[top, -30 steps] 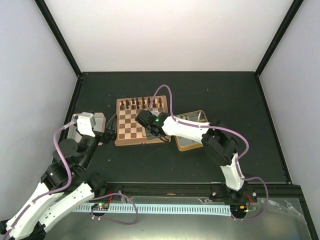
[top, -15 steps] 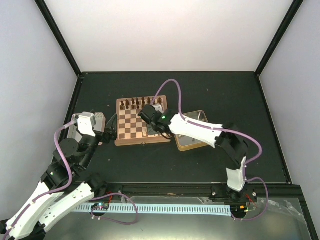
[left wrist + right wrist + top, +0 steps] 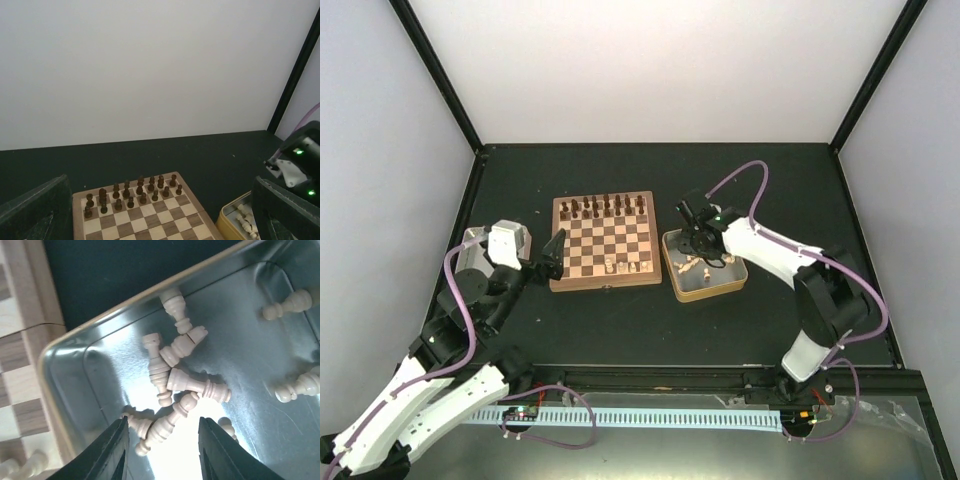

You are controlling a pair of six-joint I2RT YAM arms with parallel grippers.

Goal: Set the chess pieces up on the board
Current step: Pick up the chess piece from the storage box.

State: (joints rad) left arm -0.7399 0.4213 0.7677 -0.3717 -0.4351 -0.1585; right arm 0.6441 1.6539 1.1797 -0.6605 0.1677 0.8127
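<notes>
Several pale pieces [image 3: 175, 385] lie jumbled in the tin [image 3: 65, 390], and some run off the frame edge. Right gripper [image 3: 161, 440] hangs over them, jaws partly apart, gripping nothing. A few more stand on the board [image 3: 603, 240], too tiny to identify. Left gripper [image 3: 548, 255] gapes wide beside it, empty.

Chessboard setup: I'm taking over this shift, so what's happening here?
The right gripper hovers open over pale chess pieces lying in the metal tin beside the board. Dark chessmen stand in its far two rows; only a few pale pieces stand on its near side. The left gripper sits open by the board's left edge, holding nothing.
</notes>
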